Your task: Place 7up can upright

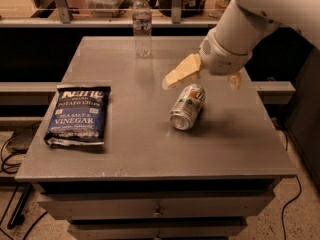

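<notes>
The 7up can (187,107) lies on its side near the middle right of the grey table (135,149), its shiny end facing the front. My gripper (200,79) hangs just above and behind the can, on the white arm coming in from the upper right. Its fingers are open: one cream-coloured finger (180,72) points left over the table, the other (234,80) shows to the right of the can. The can sits below and between them, and nothing is held.
A blue potato chip bag (77,115) lies flat at the table's left. A clear plastic water bottle (142,25) stands upright at the far edge. A shelf with clutter runs behind the table. Cables lie on the floor at left and right.
</notes>
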### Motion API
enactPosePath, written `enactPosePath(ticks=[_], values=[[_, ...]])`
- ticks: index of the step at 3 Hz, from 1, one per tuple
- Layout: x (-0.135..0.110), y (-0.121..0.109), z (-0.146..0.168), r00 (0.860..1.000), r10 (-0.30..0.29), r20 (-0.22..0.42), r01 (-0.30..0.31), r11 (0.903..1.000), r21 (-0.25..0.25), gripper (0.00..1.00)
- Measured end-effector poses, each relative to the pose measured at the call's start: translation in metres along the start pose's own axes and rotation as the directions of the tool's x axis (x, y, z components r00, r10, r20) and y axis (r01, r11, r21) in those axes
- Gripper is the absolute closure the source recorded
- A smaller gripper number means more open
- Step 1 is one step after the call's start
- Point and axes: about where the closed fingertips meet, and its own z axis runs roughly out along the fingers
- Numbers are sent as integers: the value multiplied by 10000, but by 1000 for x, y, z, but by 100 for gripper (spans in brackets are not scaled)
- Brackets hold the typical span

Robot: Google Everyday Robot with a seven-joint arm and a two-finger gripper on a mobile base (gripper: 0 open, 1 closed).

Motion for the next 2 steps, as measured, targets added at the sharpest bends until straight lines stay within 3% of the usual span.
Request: enactPosePath(ticks=[1,2], values=[[-3,6,18,9986,342,-408,-351,9991,-236,0],[-6,10,37,9943,682,-816,-712,9969,-339,18]])
